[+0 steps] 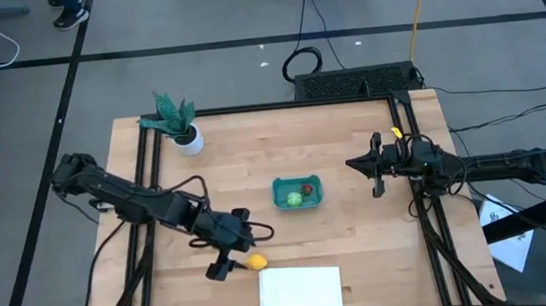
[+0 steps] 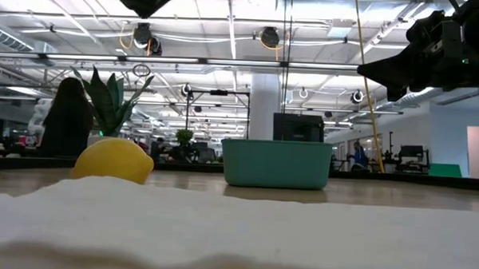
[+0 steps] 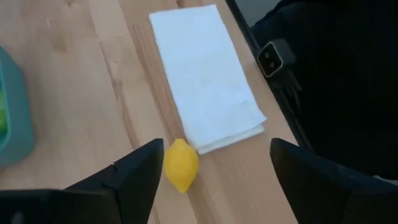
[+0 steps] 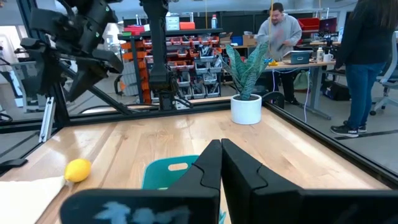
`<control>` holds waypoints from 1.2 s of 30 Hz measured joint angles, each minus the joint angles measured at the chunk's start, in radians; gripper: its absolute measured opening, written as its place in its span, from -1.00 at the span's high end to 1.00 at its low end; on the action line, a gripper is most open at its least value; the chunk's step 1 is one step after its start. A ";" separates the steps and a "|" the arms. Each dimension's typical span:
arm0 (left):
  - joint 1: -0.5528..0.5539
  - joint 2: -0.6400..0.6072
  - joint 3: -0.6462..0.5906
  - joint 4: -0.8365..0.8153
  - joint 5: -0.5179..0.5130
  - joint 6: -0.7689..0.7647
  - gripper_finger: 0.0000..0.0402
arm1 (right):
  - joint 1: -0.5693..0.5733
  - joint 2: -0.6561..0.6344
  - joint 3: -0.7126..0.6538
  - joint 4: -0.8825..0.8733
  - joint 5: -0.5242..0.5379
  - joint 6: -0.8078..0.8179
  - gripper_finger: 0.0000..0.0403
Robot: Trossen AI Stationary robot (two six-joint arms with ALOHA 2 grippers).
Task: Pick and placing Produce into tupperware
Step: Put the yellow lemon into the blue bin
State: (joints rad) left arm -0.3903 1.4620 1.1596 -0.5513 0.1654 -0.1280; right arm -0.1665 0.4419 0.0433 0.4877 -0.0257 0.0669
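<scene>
Resting on the table near its front edge, the yellow lemon (image 3: 181, 165) lies just beside the white sheet (image 3: 206, 84). Left claw (image 3: 214, 177) spread wide above it, holding nothing. Teal tub (image 1: 297, 193) mid-table holds green and red pieces. Right claw (image 4: 221, 163) shut, empty.

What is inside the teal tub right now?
In the high view the teal tub holds a round green piece and a small red piece. The yellow lemon lies outside. The floor beneath the pieces is hidden.
</scene>
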 joint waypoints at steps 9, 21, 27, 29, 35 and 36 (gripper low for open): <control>0.007 0.152 0.082 -0.104 0.001 0.033 -0.48 | 0.000 0.004 0.000 0.007 0.003 0.000 1.00; 0.017 0.257 0.101 -0.108 0.020 0.047 -0.48 | 0.000 0.020 0.000 0.001 0.003 0.000 1.00; 0.016 0.256 0.078 -0.053 0.023 0.054 -0.48 | 0.000 0.020 0.000 0.002 0.003 0.000 1.00; 0.017 0.255 0.056 -0.011 0.021 0.050 -0.48 | 0.000 0.020 0.000 0.002 0.003 0.000 1.00; 0.014 0.256 -0.035 0.061 0.006 0.030 -0.48 | 0.000 0.020 0.000 0.001 0.003 0.000 1.00; 0.014 0.256 -0.051 0.080 0.009 0.028 -0.48 | 0.000 0.020 0.000 0.001 0.003 0.000 1.00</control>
State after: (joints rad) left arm -0.3759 1.7178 1.1088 -0.4714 0.1749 -0.1000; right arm -0.1664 0.4618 0.0430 0.4889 -0.0227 0.0669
